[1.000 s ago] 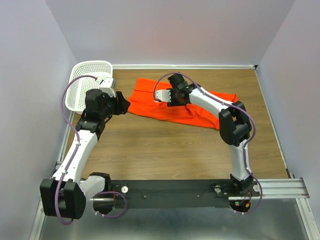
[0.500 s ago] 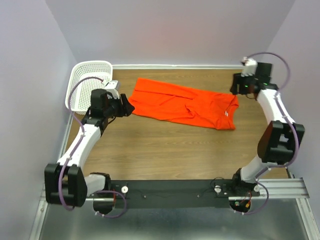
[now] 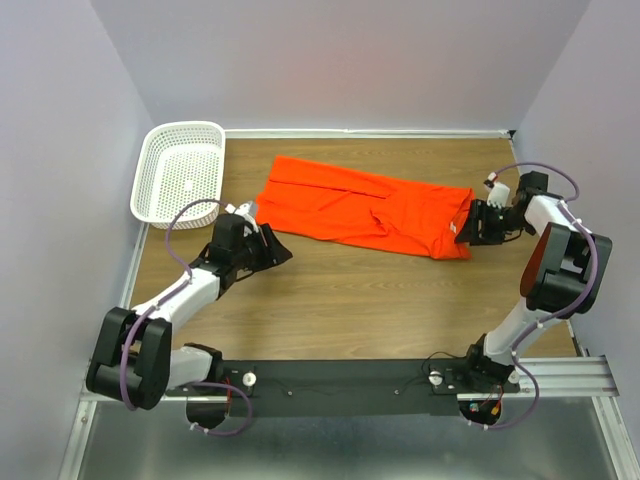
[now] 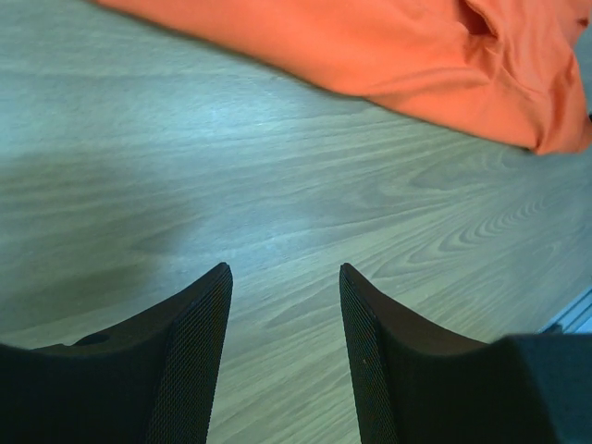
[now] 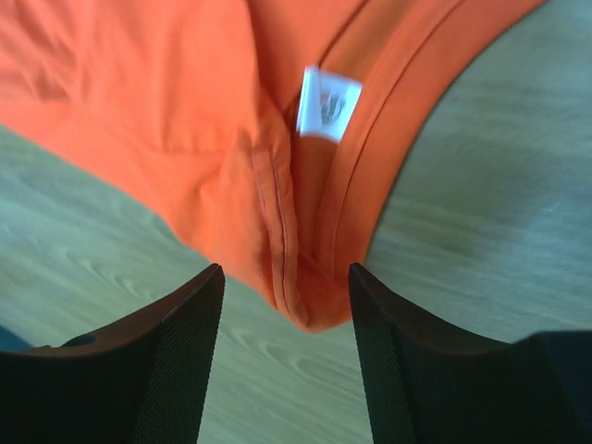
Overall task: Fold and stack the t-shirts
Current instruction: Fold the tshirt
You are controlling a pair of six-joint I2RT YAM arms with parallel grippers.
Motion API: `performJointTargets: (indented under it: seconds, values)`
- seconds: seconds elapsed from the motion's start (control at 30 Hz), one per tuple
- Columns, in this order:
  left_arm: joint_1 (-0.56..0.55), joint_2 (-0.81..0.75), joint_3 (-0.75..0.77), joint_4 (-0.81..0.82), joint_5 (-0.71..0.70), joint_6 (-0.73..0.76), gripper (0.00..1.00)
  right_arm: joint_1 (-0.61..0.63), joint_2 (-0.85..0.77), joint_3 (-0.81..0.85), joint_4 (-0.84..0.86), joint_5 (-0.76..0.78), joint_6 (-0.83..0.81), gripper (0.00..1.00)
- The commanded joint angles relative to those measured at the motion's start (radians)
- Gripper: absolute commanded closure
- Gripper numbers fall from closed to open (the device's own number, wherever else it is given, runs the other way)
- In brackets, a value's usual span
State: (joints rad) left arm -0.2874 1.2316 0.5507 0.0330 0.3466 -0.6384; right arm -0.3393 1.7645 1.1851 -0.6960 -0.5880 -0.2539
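The right gripper (image 5: pixel 285 277) is open at the collar edge of the bright orange-red soft fabric t-shirt (image 5: pixel 157 111). The left gripper (image 4: pixel 285 273) is open over bare brown wooden bench (image 4: pixel 277 176), the shirt's edge ahead.

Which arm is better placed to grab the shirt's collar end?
Right. The right gripper, jaws open, sits at the t-shirt's collar edge, tag ahead; the left gripper faces bare table, off the fabric.

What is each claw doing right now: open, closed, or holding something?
Left claw: open, empty, above the wooden table.
Right claw: open, holding nothing, poised at the collar edge of the orange t-shirt.
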Motion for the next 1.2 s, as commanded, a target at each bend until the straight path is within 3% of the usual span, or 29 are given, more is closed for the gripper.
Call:
performJointTargets:
  seconds: [0.0, 0.63, 0.83, 0.93, 1.17]
  values:
    - [0.001, -0.001, -0.018, 0.143, -0.089, -0.121, 0.42, -0.003, 0.004, -0.016, -0.125, -0.018, -0.151, 0.38]
    - [0.033, 0.397, 0.207, 0.163, -0.42, -0.227, 0.44, -0.046, -0.022, -0.064, -0.152, -0.039, -0.272, 0.39]
    - [0.034, 0.462, 0.276, 0.128, -0.451, -0.262, 0.47, -0.058, -0.019, -0.07, -0.169, -0.062, -0.3, 0.39]
    - [0.034, 0.512, 0.351, 0.027, -0.457, -0.271, 0.55, -0.063, -0.025, -0.062, -0.178, -0.073, -0.303, 0.39]
    - [0.034, 0.562, 0.423, -0.031, -0.462, -0.284, 0.56, -0.063, -0.026, -0.042, -0.203, -0.096, -0.317, 0.39]
